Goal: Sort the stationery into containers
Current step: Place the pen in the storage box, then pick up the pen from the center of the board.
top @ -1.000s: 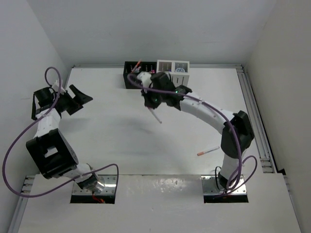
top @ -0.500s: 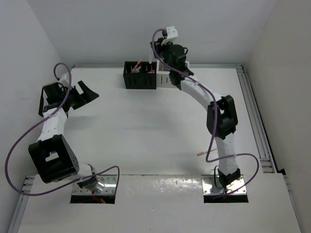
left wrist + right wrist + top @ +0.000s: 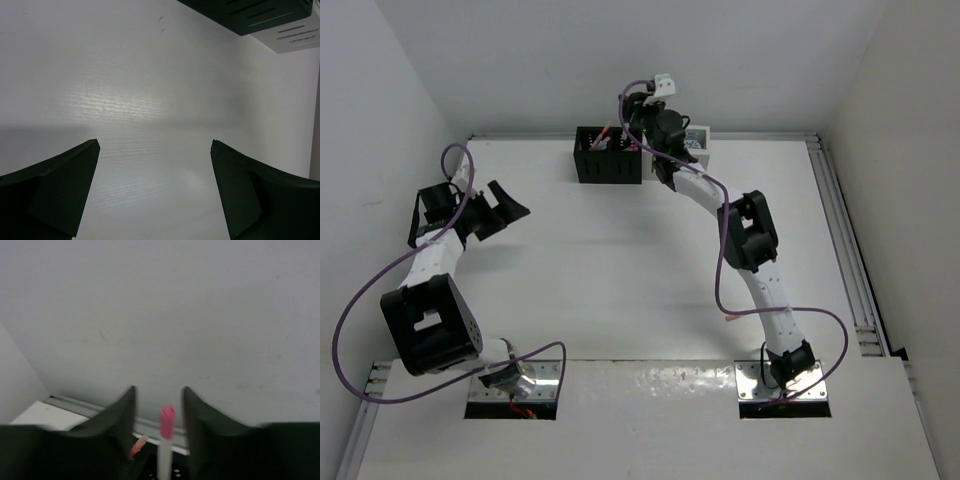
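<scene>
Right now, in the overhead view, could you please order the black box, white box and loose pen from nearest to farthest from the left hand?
From the left hand:
1. Black box, far edge, middle.
2. White box, right of it.
3. Loose pen, near side, right of centre.

Black organiser box (image 3: 608, 164) at far edge of table (image 3: 580, 270), pens (image 3: 605, 134) sticking up out of it. White box (image 3: 696, 144) touching its right side. Right gripper (image 3: 638, 125) above its right end. Left gripper (image 3: 503, 207) well left, nearer, jaws spread. Orange-tipped pen (image 3: 732, 318) well off, near right.
</scene>
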Tool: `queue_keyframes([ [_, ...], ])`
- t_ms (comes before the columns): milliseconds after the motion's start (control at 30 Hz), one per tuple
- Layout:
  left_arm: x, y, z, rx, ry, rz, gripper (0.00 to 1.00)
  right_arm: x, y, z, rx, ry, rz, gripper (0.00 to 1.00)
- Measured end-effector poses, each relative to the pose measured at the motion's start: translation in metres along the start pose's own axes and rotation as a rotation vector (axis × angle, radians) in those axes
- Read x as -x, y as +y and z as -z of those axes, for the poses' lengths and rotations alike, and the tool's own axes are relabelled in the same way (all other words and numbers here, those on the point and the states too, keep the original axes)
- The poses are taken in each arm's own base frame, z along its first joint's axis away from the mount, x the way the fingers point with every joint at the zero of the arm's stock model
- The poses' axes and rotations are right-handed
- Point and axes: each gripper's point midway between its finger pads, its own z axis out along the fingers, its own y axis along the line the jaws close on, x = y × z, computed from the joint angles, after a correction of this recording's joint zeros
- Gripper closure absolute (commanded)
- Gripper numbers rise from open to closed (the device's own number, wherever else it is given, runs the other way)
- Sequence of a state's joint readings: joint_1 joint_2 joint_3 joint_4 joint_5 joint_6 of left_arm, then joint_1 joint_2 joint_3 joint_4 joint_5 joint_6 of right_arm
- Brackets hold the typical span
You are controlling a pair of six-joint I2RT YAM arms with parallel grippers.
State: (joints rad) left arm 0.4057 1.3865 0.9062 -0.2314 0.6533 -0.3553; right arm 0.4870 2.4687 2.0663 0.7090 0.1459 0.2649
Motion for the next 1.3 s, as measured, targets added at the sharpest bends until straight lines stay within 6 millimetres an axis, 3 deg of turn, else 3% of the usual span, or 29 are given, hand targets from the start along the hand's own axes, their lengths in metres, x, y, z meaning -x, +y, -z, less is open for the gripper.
queue_keyframes([
  [100,-0.006,-0.004,-0.003,-0.008,0.014,-0.029,0.0,-0.018,-0.004,0.01,0.004,0.035,0.015,0.31],
  [167,-0.011,-0.016,-0.006,-0.028,0.018,-0.078,0.0,-0.037,-0.008,0.025,0.011,0.101,0.025,0.28],
  [267,-0.023,-0.045,-0.01,-0.088,0.025,-0.191,0.0,-0.054,-0.015,0.052,0.03,0.221,0.035,0.26],
  [333,-0.033,-0.066,-0.011,-0.151,0.038,-0.278,0.0,-0.046,-0.021,0.069,0.052,0.286,0.04,0.32],
  [400,-0.047,-0.092,-0.014,-0.223,0.063,-0.373,0.01,-0.023,-0.029,0.088,0.089,0.36,0.05,0.43],
  [433,-0.057,-0.106,-0.016,-0.258,0.078,-0.43,0.02,0.005,-0.035,0.099,0.113,0.393,0.051,0.57],
  [500,-0.077,-0.131,-0.02,-0.323,0.114,-0.516,0.04,0.059,-0.049,0.117,0.16,0.41,0.085,0.68],
  [567,-0.093,-0.147,-0.022,-0.365,0.145,-0.574,0.05,0.109,-0.063,0.146,0.208,0.431,0.155,0.71],
  [633,-0.102,-0.158,-0.024,-0.401,0.175,-0.596,0.05,0.15,-0.08,0.187,0.234,0.485,0.252,0.7],
  [700,-0.093,-0.158,-0.029,-0.407,0.186,-0.573,0.01,0.163,-0.077,0.233,0.299,0.57,0.353,0.65],
  [767,-0.071,-0.155,-0.036,-0.417,0.18,-0.533,0.0,0.145,-0.057,0.285,0.412,0.686,0.423,0.57],
  [867,-0.04,-0.146,-0.041,-0.426,0.15,-0.479,0.0,0.07,-0.029,0.389,0.621,0.949,0.443,0.53],
  [933,-0.03,-0.14,-0.038,-0.423,0.133,-0.456,0.0,0.016,-0.025,0.461,0.724,1.143,0.436,0.53],
  [1033,-0.018,-0.136,-0.031,-0.408,0.108,-0.458,0.0,-0.035,-0.031,0.551,0.823,1.364,0.462,0.57],
  [1133,-0.008,-0.141,-0.018,-0.401,0.078,-0.501,0.0,-0.057,-0.041,0.592,0.863,1.439,0.507,0.57],
  [1300,0.003,-0.15,0.002,-0.413,0.034,-0.572,0.0,-0.079,-0.056,0.604,0.889,1.438,0.617,0.55],
])
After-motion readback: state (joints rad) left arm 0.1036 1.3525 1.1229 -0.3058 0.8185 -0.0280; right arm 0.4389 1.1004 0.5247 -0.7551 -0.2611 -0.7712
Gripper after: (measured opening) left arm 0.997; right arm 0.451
